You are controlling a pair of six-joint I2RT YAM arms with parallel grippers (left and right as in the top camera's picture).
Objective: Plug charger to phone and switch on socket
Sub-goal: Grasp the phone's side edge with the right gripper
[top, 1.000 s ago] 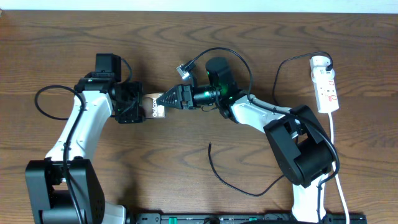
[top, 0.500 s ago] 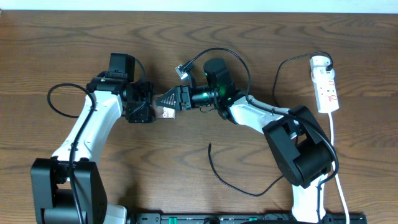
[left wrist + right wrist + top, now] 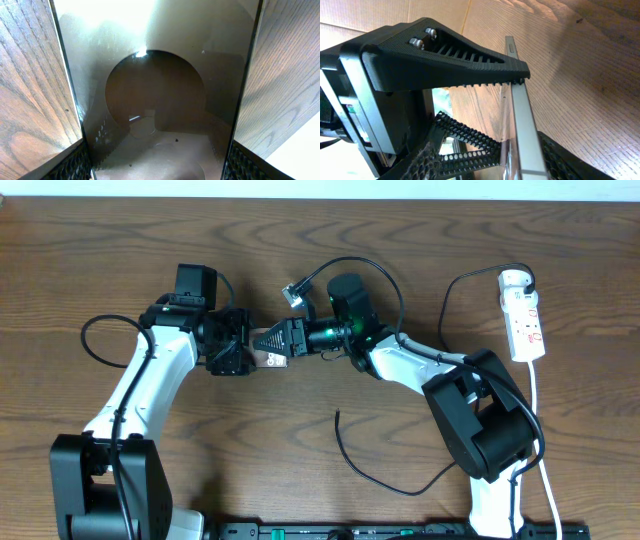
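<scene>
The left tool (image 3: 243,356) is clenched on the glossy dark grey-brown slab phone (image 3: 270,360), which is also between the still open fingers of the right tool (image 3: 262,343), near the middle of the brown wooden counter (image 3: 300,240). The white power-strip socket (image 3: 524,315) is laid near the far right corner.

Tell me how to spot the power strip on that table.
Look at the wooden table's far right edge, past the right arm. The power strip lies there: a short white bar with red marks, unlike the thin black charger cable nearby.
</scene>
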